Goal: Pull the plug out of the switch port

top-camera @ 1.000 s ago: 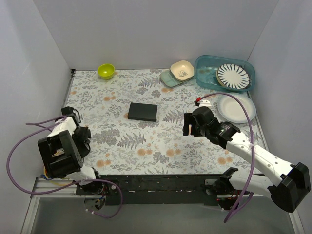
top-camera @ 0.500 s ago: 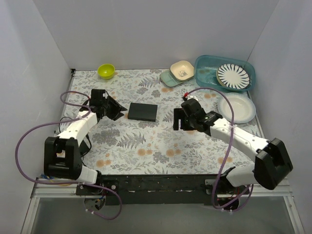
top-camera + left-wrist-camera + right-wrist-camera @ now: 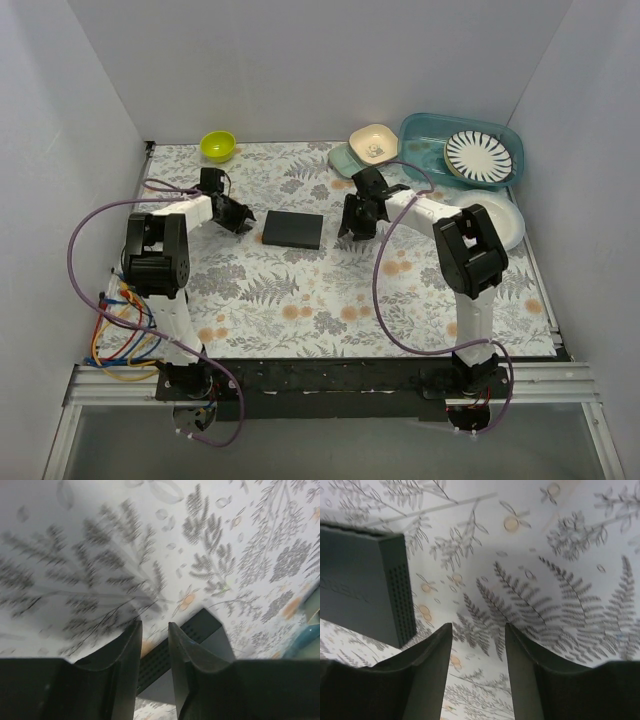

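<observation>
**Fig.** Top view and both wrist views: approach to the switch, nothing gripped yet.

Nearest me, the 2 arm bases sit at the near edge of the table (image 3: 300,330), and both arms are stretched out over the floral cloth. That is the change. 1 s ago the left arm was folded back at the near left corner and the right arm hung over the right half of the table. 0.5 s ago both were partway in.

Mid-table, the left gripper (image 3: 238,218) stands just beside the left end of the switch (image 3: 293,229). The right gripper (image 3: 352,222) is near the right end, not touching. The switch lies flat, in the same place as in both earlier views.

In the left wrist view, the 2 fingers (image 3: 125,655) are parted by a narrow gap with nothing between them. A vented side of the box shows beyond the tips. In the right wrist view, the jaws are parted wider and are also empty, with the box to their left.

I cannot find a plug, a cable or the socket row in any view, and I cannot tell which edge carries the ports. My reading is that the reach is still under way and the pull has not begun. I must locate the plug before closing either gripper.

On the far side are a yellow-green bowl (image 3: 217,146), a beige bowl (image 3: 373,144) touching a pale green dish (image 3: 345,162), a white plate (image 3: 503,225), and a blue tub (image 3: 420,135) holding a striped plate (image 3: 478,155).
</observation>
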Available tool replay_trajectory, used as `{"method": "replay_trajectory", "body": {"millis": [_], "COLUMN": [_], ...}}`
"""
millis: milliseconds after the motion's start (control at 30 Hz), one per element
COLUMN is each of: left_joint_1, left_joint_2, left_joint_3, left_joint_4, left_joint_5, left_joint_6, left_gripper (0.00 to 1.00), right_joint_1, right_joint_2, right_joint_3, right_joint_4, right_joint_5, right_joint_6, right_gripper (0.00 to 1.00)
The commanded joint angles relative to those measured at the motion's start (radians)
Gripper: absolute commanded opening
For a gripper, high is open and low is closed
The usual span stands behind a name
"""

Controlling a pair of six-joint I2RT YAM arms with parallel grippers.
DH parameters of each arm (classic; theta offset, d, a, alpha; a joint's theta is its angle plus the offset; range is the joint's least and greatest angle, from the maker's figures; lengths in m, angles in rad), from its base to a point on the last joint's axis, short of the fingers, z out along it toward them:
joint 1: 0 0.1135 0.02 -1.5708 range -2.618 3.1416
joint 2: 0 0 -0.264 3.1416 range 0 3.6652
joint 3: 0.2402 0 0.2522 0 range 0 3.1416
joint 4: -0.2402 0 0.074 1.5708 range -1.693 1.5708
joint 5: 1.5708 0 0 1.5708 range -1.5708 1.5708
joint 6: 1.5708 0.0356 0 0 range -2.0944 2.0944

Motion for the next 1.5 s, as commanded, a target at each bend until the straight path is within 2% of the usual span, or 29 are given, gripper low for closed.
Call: {"method": "replay_trajectory", "body": {"millis": [0, 67, 200, 400, 567, 933, 1167, 1267, 1367, 1400, 1467], "left_joint_1": [0.003, 0.000, -0.008, -0.068, -0.137, -0.252, -0.362, -0.367, -0.367, -0.367, -0.365], "left_joint_2": [0.132, 0.168, 0.159, 0.071, 0.005, -0.201, -0.326, -0.344, -0.409, -0.460, -0.501], "left_joint_3": [0.072, 0.060, -0.031, -0.114, -0.187, -0.338, -0.465, -0.497, -0.464, -0.447, -0.364], "left_joint_4": [-0.024, 0.003, 0.100, 0.140, 0.140, 0.135, 0.128, 0.129, 0.093, 0.079, -0.004], "left_joint_5": [0.068, 0.180, 0.347, 0.421, 0.421, 0.407, 0.358, 0.340, 0.251, 0.181, 0.102], "left_joint_6": [0.023, 0.028, 0.033, 0.068, 0.057, 0.039, -0.004, -0.017, -0.014, -0.009, 0.009], "left_gripper": [0.24, 0.16, 0.10, 0.05, 0.05, 0.06, 0.06, 0.07, 0.10, 0.12, 0.21], "right_joint_1": [-0.027, -0.033, -0.033, -0.022, 0.022, 0.128, 0.145, 0.145, 0.142, 0.137, 0.136], "right_joint_2": [0.093, 0.127, 0.209, 0.239, 0.189, -0.112, -0.295, -0.326, -0.350, -0.364, -0.413], "right_joint_3": [0.147, 0.199, 0.257, 0.204, 0.119, -0.414, -0.620, -0.636, -0.576, -0.520, -0.463], "right_joint_4": [-0.041, -0.047, -0.050, 0.023, 0.057, 0.215, 0.241, 0.244, 0.179, 0.127, 0.079], "right_joint_5": [-0.074, -0.086, -0.153, -0.218, -0.250, -0.230, -0.216, -0.198, -0.117, -0.053, 0.018], "right_joint_6": [0.031, 0.034, 0.036, 0.048, 0.039, 0.025, 0.028, 0.027, -0.025, -0.039, -0.087], "right_gripper": [0.51, 0.44, 0.34, 0.29, 0.26, 0.25, 0.24, 0.24, 0.27, 0.28, 0.35]}}
